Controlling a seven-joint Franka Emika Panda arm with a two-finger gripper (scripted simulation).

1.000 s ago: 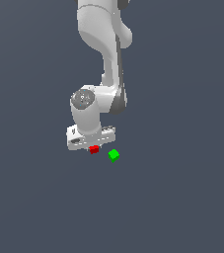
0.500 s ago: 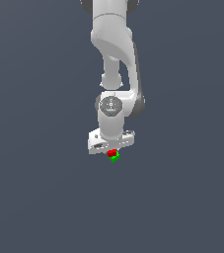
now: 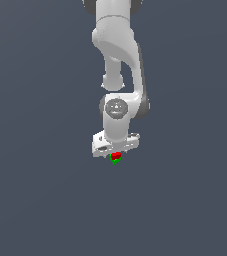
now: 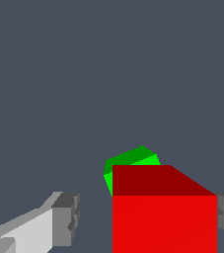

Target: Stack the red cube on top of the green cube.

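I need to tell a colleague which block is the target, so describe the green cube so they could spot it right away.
Follow the white robot arm down to its gripper. The green cube sits on the grey floor directly beneath it, mostly hidden under the red cube between the gripper's fingers. It is the only bright green thing; its same-sized neighbour is red.

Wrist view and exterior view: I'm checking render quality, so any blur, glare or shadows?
Wrist view: sharp, flat-shaded, no glare; red cube cropped at the frame edge, hiding most of the green cube. Exterior view: sharp, no cast shadows; both cubes tiny under the gripper.
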